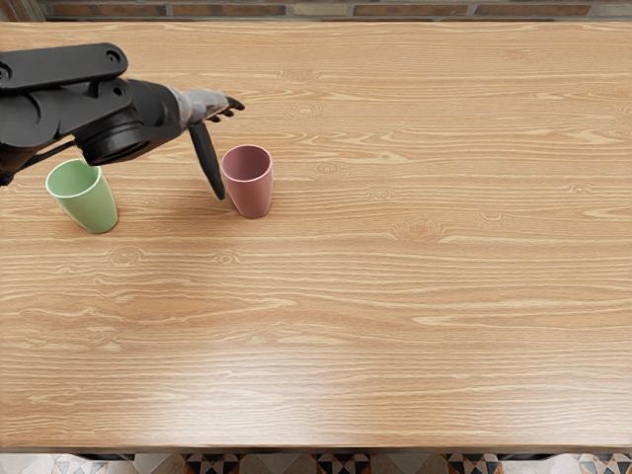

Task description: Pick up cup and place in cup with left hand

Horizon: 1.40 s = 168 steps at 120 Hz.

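Reaching in from the left edge: the robot's black, jointed left arm (74,104), stretched above the wooden table (395,296) toward the pink cup.
Green cup (91,204): upright on the table at left, its mouth open to view, standing apart from its pink neighbor; the arm passes close by its far rim.
In the way: the bulky dark wrist section of the arm, crowding the view of the space just beyond the green cup, with the hand's long thumb (204,158) slanting down between the two cups.
Left hand (200,104): pale-backed with dark digits, well opened and with nothing in its grasp; the fingers (234,104) extend past the far side of the pink cup while the thumb points down along its left side. Whether the thumb touches the cup cannot be told.
Pink cup (251,188): upright on the table, just to the right of the thumb, its rim facing up.
Backdrop: a brick wall (415,11) running along the far side of the table, with a dark shape at the upper left corner too cropped to identify.
Foreground: a strip of patterned floor (341,464) beyond the table's near edge.
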Motion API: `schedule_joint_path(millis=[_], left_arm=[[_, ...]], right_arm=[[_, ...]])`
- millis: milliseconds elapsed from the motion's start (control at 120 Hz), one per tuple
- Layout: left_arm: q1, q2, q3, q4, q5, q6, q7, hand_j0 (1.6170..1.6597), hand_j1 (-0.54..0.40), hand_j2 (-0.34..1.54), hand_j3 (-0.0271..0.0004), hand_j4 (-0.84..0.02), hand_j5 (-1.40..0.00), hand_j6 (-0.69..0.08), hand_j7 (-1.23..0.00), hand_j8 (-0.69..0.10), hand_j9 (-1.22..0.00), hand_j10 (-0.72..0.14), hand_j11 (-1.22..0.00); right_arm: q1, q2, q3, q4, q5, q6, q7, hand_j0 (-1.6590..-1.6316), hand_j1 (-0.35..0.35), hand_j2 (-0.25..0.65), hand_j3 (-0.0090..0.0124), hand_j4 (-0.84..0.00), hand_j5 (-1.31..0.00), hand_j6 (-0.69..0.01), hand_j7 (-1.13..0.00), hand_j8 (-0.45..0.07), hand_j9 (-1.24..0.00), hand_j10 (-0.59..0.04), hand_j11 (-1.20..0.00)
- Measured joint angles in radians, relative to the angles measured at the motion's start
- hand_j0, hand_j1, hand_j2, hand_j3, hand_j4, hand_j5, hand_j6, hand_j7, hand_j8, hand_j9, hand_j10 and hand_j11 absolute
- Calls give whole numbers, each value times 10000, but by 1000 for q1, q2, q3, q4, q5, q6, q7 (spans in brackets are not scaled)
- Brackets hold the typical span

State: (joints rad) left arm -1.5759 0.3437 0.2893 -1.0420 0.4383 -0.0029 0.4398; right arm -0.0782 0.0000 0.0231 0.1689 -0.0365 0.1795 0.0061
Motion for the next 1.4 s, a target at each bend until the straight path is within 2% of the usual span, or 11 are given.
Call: schedule_joint_path(millis=[175,308,708,825,842,875,967,1033,1100,1200,1400], left_arm=[[12,-26,17,-31,67,78,1,16581,2123,238,0,-1166,-1493,-1174,-1492,-1172,-1491,-1163,-1490],[14,-38,20,-37,91,91,2,16581,1107,410,0,-2014,-2595,-2022,-2594,-2019,-2593,-2010,-2592],[23,-69,36,-39,116,125,1,16580,-910,751,0,-3692,-4782,-3698,-4781,-3697,-4780,-3690,-4780],[35,-69,38,-39,127,133,1,16571,-1045,904,0,-4366,-4921,-3819,-5135,-3540,-5280,-4162,-5269],[43,-69,38,-38,131,134,1,16571,-1068,966,0,-4508,-4840,-3405,-5213,-3625,-5329,-4263,-5315],[47,-69,38,-38,136,136,0,16571,-1126,1048,0,-4708,-4753,-3710,-5356,-3688,-5413,-4406,-5396],[53,-69,39,-38,135,138,-1,16575,-1401,1230,0,-4733,-4780,-3349,-5392,-3485,-5582,-4593,-5564],[54,-69,39,-38,136,138,0,16568,-1757,1603,0,-4392,-5030,-3004,-5746,-3229,-5853,-4773,-5830],[49,-66,41,-39,124,134,0,16546,-2020,1704,0,-3471,-5978,-2102,-6445,-2660,-6372,-4663,-6390],[38,-57,40,-40,112,131,1,16533,-1927,1475,0,-3237,-6760,-2015,-7007,-2615,-6899,-4596,-6954],[25,-49,26,-44,99,123,1,16519,-3371,3058,1,-1864,-7632,-811,-7506,-1316,-7345,-3605,-7442]], right_arm=[[0,0,0,0,0,0,0,-16581,-3310,-31,0,-151,-195,-150,-195,-150,-195,-150,-195],[0,0,0,0,0,0,0,-16581,-3310,-31,0,-151,-195,-150,-195,-150,-195,-150,-195],[0,0,0,0,0,0,0,-16581,-3310,-31,0,-151,-195,-150,-195,-150,-195,-150,-195],[0,0,0,0,0,0,0,-16581,-3310,-32,0,-151,-195,-151,-195,-152,-195,-152,-195],[0,0,0,0,0,0,0,-16581,-3310,-32,0,-151,-195,-152,-195,-152,-195,-152,-195],[0,0,0,0,0,0,0,-16581,-3310,-32,0,-151,-196,-152,-195,-152,-195,-153,-195],[0,0,0,0,0,0,0,-16581,-3310,-33,0,-151,-196,-152,-195,-153,-195,-153,-195],[0,0,0,0,0,0,0,-16581,-3310,-33,0,-151,-196,-153,-195,-153,-195,-154,-195],[0,0,0,0,0,0,0,-16581,-3310,-33,0,-151,-196,-152,-195,-153,-195,-153,-195],[0,0,0,0,0,0,0,-16581,-3310,-32,0,-151,-195,-152,-195,-152,-195,-152,-195],[0,0,0,0,0,0,0,-16581,-3309,-32,0,-151,-195,-151,-195,-151,-195,-151,-195]])
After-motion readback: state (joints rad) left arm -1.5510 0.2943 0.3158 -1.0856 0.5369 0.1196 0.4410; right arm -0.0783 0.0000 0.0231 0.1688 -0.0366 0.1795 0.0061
